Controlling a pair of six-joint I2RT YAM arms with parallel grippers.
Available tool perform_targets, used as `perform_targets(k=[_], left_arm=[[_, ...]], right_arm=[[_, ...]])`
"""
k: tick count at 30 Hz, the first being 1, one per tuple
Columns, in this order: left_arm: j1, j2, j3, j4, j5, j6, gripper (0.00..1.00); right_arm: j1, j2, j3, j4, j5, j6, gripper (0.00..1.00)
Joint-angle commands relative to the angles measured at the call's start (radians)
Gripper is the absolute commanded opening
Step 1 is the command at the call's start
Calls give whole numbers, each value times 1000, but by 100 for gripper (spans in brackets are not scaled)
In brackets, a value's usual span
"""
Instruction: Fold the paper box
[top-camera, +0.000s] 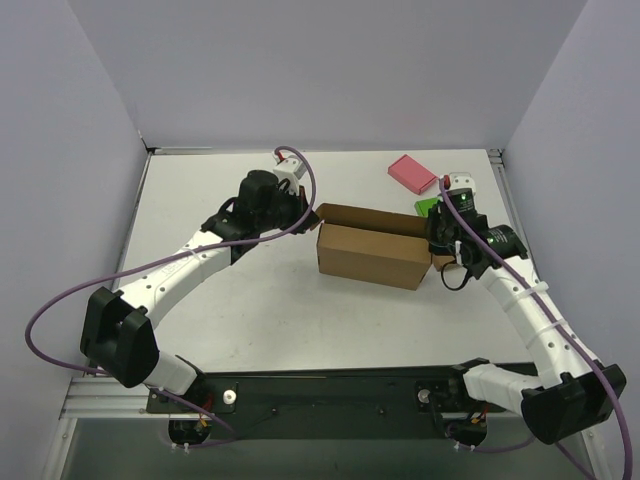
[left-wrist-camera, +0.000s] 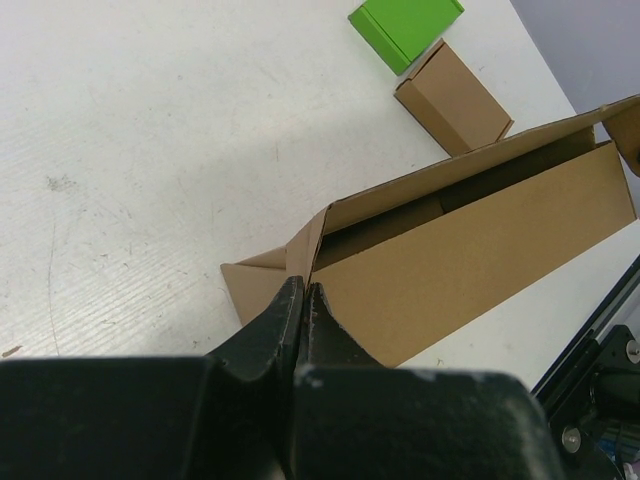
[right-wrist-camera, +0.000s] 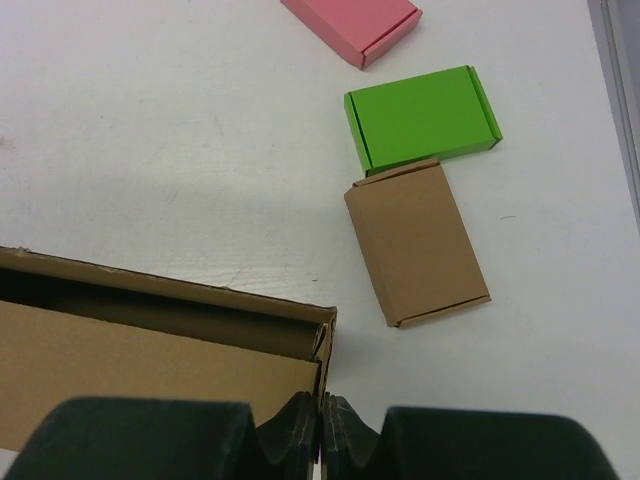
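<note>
The left arm (top-camera: 185, 268) and right arm (top-camera: 528, 305) reach forward and angle inward, with the left gripper (left-wrist-camera: 303, 300) and right gripper (right-wrist-camera: 322, 415) both closed tight.

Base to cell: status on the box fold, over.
Left tool shut at paper box left end. Right tool shut at its right end; grip on cardboard unclear. Box walls up, top open. Small brown box lies near right end.

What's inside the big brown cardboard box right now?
In the large brown cardboard box, only bare inner walls show; its floor is hidden behind the front wall.
</note>
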Motion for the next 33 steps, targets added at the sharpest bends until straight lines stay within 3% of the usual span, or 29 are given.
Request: perform_targets(k=[1, 7, 33], left_arm=[[-30, 23, -31, -76, -7, -20, 0], [-36, 23, -30, -79, -22, -17, 0], [-91, 51, 28, -152, -154, 66, 0]], right_arm=[[26, 33, 72, -37, -19, 65, 5], [37, 46, 85, -51, -17, 81, 0], [10, 125, 181, -129, -55, 96, 0]])
